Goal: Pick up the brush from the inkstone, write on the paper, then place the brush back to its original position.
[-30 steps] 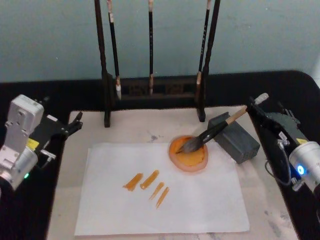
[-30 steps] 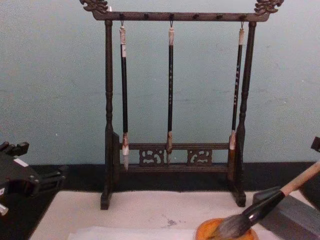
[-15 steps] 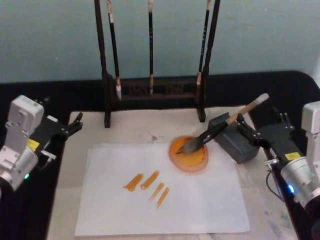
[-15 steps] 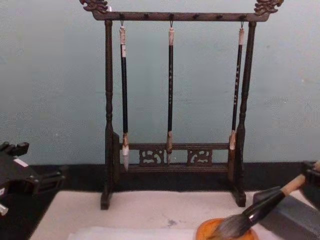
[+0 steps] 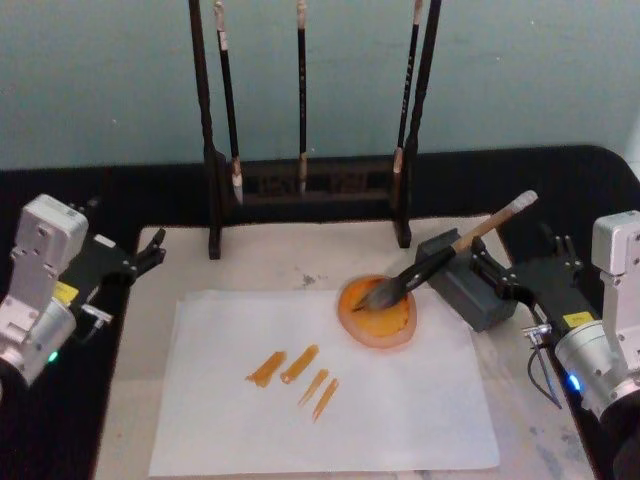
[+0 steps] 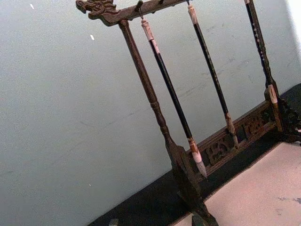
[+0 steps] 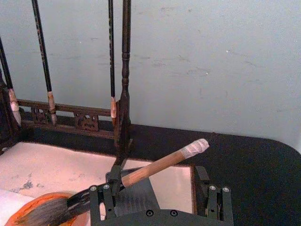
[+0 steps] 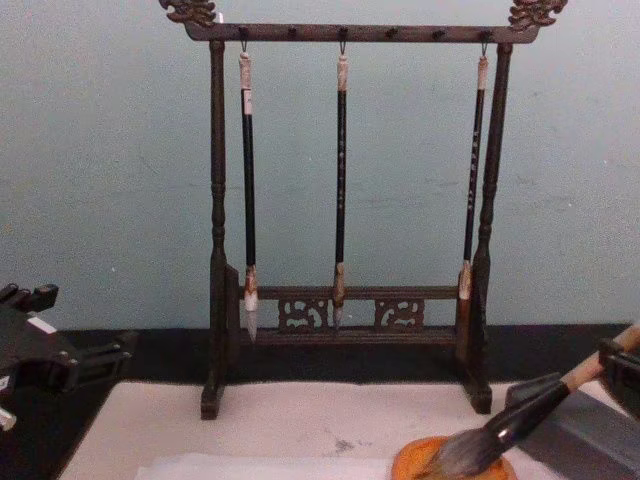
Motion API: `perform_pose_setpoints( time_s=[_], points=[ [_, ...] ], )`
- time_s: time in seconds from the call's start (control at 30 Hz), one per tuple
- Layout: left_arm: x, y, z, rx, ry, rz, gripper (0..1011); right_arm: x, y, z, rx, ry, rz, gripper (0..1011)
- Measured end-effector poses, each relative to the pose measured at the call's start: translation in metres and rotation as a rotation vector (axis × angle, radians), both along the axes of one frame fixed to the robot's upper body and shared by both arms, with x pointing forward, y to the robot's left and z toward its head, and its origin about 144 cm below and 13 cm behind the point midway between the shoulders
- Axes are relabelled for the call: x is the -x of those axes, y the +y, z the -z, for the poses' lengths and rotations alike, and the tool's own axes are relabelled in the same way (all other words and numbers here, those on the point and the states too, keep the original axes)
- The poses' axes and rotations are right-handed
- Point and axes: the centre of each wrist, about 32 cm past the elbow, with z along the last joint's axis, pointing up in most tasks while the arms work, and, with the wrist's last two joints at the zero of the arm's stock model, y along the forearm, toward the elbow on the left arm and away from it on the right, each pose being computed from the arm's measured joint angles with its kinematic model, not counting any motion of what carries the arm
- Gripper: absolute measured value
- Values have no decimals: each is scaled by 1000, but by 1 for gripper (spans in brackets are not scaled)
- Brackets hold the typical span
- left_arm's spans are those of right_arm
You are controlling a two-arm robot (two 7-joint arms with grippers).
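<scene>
One large brush (image 5: 440,258) is present, lying tilted across the grey inkstone block (image 5: 462,284). Its handle is pale beige with a white-wrapped top end raised up and away from the block. The lower section is black and ends in a bushy grey-white tuft. The tuft rests in the orange dish (image 5: 377,310), which sits just beside the inkstone block on its front left side. The dish overlaps the right part of the far edge of the paper (image 5: 400,400), a bright-white sheet bearing four short orange strokes (image 5: 295,371) well apart from the inkstone block.

The right gripper (image 5: 490,272) is at the inkstone block, on the side away from the dish. Its fingers (image 7: 109,190) are spread apart, one on each side of the beige handle. In the right wrist view the handle passes between them with a gap showing; no grasp is evident. In the chest view the handle's upper part meets the gripper body (image 8: 622,372) at the right edge.

The left gripper (image 5: 150,248) hangs far from the inkstone block, beyond the opposite edge of the cream mat (image 5: 260,265). Whether its fingers are parted or closed cannot be told.

Three thin black brushes hang on the dark wooden rack (image 5: 300,185) behind the inkstone block.
</scene>
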Motion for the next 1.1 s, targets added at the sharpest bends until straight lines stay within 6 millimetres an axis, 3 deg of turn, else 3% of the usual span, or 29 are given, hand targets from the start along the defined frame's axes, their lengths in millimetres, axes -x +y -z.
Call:
perform_pose_setpoints(
  time_s=[1.1],
  points=[
    [0,0,0,0,0,0,1010,-3,-1,0,-21,5,5,1000]
  ],
)
